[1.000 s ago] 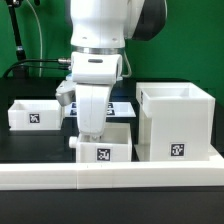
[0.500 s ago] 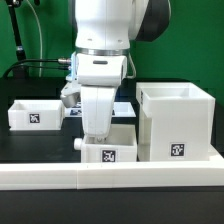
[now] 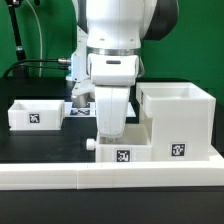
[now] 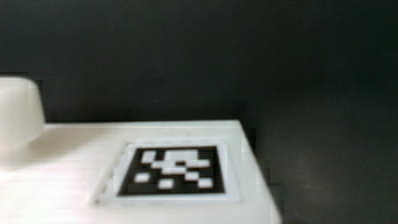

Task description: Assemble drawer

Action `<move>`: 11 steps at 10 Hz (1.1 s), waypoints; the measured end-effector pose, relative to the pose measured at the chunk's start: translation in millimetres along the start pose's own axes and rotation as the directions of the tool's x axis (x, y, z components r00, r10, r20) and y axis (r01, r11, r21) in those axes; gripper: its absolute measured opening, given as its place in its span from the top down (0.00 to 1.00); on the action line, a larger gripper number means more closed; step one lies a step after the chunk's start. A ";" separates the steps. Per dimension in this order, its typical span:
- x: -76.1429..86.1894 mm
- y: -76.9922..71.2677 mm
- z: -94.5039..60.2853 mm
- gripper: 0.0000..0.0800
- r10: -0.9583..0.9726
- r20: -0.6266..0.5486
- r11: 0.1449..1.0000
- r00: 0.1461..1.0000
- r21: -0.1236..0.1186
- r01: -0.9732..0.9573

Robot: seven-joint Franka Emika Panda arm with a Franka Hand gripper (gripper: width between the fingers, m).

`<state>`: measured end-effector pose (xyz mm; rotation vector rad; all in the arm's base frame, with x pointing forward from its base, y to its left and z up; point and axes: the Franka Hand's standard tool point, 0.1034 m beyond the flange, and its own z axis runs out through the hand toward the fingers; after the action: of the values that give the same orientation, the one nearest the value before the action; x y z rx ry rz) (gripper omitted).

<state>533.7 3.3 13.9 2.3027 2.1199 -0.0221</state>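
Observation:
The drawer's tall white casing stands at the exterior view's right, tag on its front. A shallow white tray with a tag and a side knob sits on the black table right beside the casing's left wall. My gripper reaches down into this tray and appears shut on its wall; the fingertips are hidden. The wrist view shows the tray's tag on a white face, close and blurred, with a rounded white part beside it. The second tray rests at the far left.
A long low white rail runs along the front edge, just in front of the tray and casing. The marker board lies flat behind the arm. A green wall and black cables are at the back left.
My gripper and the tray in it have slid toward the exterior view's right, from mid-table up to the casing's left side. The casing and the left tray have not moved.

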 end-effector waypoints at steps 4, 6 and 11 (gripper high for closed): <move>-2.7 -1.1 1.0 0.94 -0.006 0.003 1.000 1.000 0.001 0.006; -8.4 -7.6 5.5 0.94 -0.065 0.008 0.998 0.998 -0.014 0.065; -7.3 -9.0 6.1 0.94 -0.058 0.011 0.998 0.998 -0.017 0.058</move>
<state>524.1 -3.3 7.9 2.2259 2.1722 -0.0168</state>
